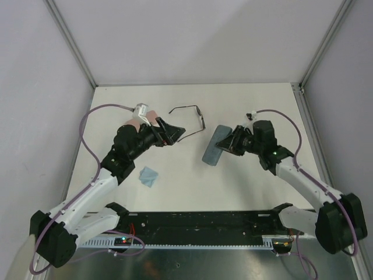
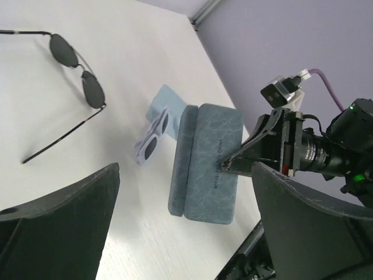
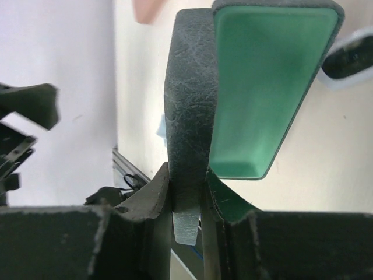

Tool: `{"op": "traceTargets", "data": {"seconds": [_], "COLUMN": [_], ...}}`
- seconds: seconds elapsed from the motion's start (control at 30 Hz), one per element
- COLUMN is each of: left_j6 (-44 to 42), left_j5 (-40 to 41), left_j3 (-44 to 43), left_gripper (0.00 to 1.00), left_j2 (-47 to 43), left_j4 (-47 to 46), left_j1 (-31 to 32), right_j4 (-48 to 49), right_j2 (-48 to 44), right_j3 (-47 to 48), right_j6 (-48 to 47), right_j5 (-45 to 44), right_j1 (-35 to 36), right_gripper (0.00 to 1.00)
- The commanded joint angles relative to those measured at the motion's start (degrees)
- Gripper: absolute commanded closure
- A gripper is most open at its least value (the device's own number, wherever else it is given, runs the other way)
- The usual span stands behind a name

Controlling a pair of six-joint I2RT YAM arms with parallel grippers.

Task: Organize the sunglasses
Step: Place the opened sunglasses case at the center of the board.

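The overhead view shows the thin black wire-framed sunglasses lying unfolded on the white surface, toward its far side and between the two arms. The oblong blue-grey case is held above the surface just to their right. A light-blue cloth sits apart, near the left forearm. This view does not let the second pair be made out.

The left wrist camera does show that pair. The chunky white-framed sunglasses with dark lenses rest on a second light-blue cloth, just beside the case on the side facing the wire pair. In this view the left fingers stand spread wide at the bottom corners with nothing between them. They hang above the surface, short of both pairs.

The right wrist camera shows what neither other view does. The case is open, with a smooth green lining inside. The right fingers are clenched on the edge of one dark textured shell, which stands upright between them.

A pink case is mostly covered by the left wrist from above, and is only a blurred pink patch at the top of the right wrist view. A dark lens with a pale rim at that view's right edge is cut off and too blurred to identify firmly.
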State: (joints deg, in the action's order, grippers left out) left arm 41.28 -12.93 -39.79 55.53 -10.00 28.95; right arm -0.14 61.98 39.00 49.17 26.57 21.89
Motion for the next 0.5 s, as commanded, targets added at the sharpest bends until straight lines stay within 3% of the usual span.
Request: {"op": "traceTargets", "data": {"seconds": [0.0, 0.23, 0.47], "left_j6": [-4.6, -4.1, -3.8], "left_j5": [5.6, 5.1, 4.0], "left_j3": [0.2, 1.5, 2.2], "left_gripper": [0.03, 0.04, 0.04], "left_j2": [-2.5, -2.8, -3.4], "left_j4": [4.1, 5.0, 5.2], "left_j1": [-0.3, -0.3, -0.3], "right_j4": [-10.7, -12.9, -10.6], "right_j2": [5.9, 14.6, 23.2], "right_j3": [8.8, 13.7, 17.1], "right_j6": [0.2, 2.9, 3.1], "right_j5": [-8.2, -15.8, -13.5], "right_j1": [5.3, 11.1, 13.4], "right_gripper": [1.0, 0.98, 0.91]}}
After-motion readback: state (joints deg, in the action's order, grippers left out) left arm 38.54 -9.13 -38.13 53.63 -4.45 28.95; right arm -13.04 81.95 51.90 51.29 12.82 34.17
